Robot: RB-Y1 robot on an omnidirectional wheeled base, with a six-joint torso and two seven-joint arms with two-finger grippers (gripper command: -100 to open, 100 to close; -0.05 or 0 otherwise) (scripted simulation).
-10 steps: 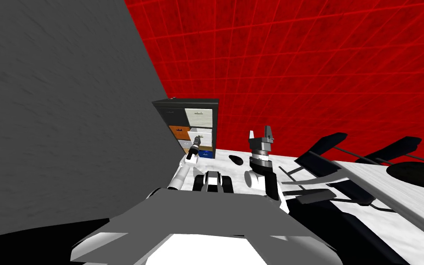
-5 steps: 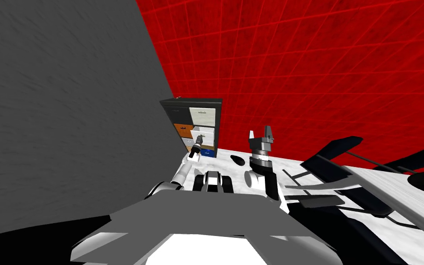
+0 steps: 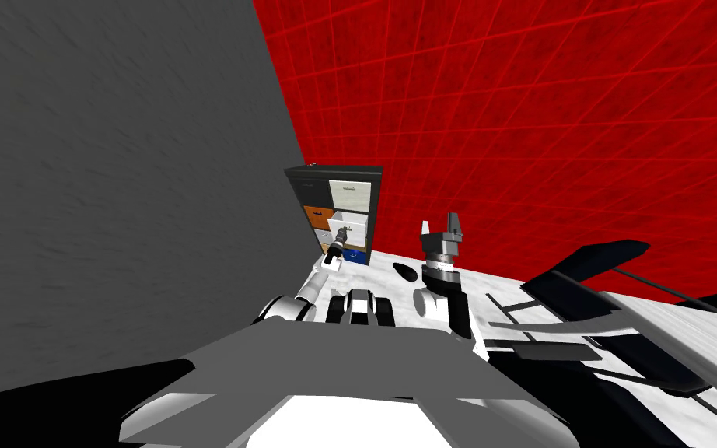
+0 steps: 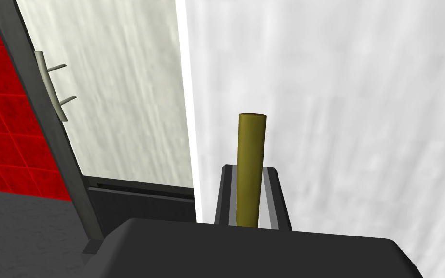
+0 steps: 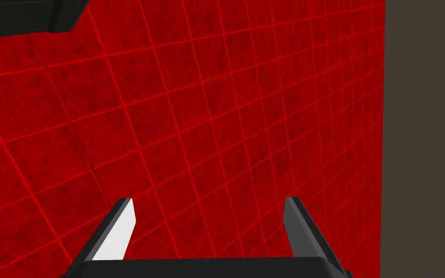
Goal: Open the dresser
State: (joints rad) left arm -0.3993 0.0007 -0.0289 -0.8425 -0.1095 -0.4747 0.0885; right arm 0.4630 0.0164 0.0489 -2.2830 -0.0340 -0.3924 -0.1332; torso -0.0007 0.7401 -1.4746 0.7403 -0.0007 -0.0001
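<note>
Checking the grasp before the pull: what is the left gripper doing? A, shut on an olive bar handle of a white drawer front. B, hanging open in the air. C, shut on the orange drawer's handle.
A: in the left wrist view the left gripper is shut on the olive bar handle, its fingers pressing both sides, against the white drawer front.

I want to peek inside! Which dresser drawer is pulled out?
The white drawer under the cream one, left claw on its handle; orange and blue are shut.

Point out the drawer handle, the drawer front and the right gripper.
olive handle point(image 4: 251, 145), left wrist view, mid-bar.
white drawer front point(image 4: 342, 96), left wrist view, bare panel.
right gripper point(image 5: 208, 200), right wrist view, between open jaws.
</note>
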